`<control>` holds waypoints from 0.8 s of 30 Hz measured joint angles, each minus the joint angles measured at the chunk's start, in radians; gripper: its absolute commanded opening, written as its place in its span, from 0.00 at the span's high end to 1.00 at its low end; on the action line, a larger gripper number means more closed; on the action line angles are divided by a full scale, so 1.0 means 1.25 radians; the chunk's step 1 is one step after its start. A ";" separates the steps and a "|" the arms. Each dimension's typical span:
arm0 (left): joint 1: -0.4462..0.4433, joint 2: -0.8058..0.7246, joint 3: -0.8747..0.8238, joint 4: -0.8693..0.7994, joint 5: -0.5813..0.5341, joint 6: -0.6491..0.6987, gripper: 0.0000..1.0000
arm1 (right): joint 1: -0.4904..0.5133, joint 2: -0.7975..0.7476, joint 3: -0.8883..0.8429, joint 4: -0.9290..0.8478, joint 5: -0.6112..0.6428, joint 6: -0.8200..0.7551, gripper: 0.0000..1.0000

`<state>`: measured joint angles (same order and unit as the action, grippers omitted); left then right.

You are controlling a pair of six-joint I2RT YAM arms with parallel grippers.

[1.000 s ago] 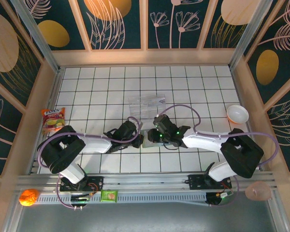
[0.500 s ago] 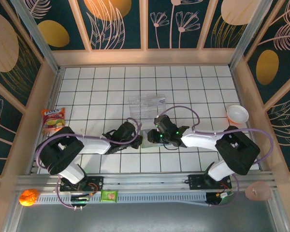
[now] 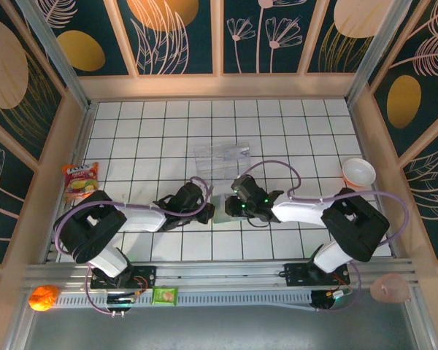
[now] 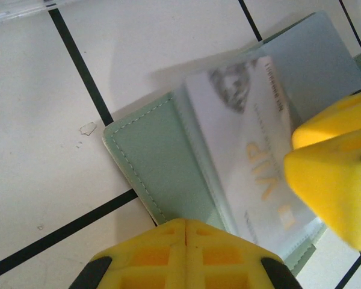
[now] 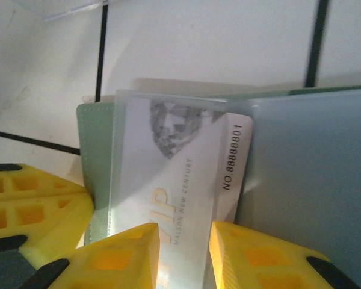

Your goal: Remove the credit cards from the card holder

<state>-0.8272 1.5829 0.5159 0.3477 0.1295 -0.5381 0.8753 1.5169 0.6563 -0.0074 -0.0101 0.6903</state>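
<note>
At the far left of the white-tiled worktop (image 3: 131, 131) lies a snack packet (image 3: 80, 181) with red and yellow print, well apart from everything else. The left gripper (image 4: 185, 224) reaches in toward the middle; its yellow jaws are closed, meeting along a thin seam, with their tips at the near edge of the card holder (image 4: 153, 162) – whether they pinch that edge I cannot tell. The card holder lies open and flat near the centre of the worktop, between the two grippers, a matte grey-green with stitching along its rim. On its left panel a pale VIP card (image 5: 168, 174) with gold lettering and a printed number sits askew under a clear sleeve, its numbered edge poking out past the sleeve toward the right panel. Beyond the holder, a little farther from the arms, a see-through plastic tray stands on the tiles. The right gripper (image 5: 185, 250) comes in from the right – its jaws stand partly apart, both tips over the near end of the VIP card, whose face shows in the gap between them; they do not clamp it, though I cannot tell whether the tips press down on it. Near the right wall stands a small white bowl (image 3: 358, 173) with an orange rim.
</note>
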 measured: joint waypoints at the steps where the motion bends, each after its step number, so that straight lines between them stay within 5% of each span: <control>1: 0.002 0.000 0.000 0.000 0.002 0.001 1.00 | 0.001 -0.007 0.000 -0.011 0.017 0.000 0.70; 11: 0.014 -0.019 -0.009 -0.011 0.005 0.006 1.00 | 0.008 -0.059 -0.003 -0.064 0.080 0.002 0.69; 14: 0.019 -0.069 -0.018 -0.047 -0.010 0.006 0.93 | 0.008 -0.100 -0.003 -0.063 0.076 -0.007 0.69; 20: 0.019 -0.178 -0.018 -0.060 -0.018 0.008 0.90 | -0.017 -0.134 -0.003 -0.045 0.003 -0.039 0.70; 24: 0.016 -0.136 -0.008 -0.038 0.002 -0.002 0.92 | -0.037 -0.117 -0.003 -0.021 -0.061 -0.051 0.70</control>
<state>-0.8070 1.4132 0.5064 0.3008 0.1318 -0.5400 0.8291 1.3712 0.6529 -0.0341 -0.0860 0.6262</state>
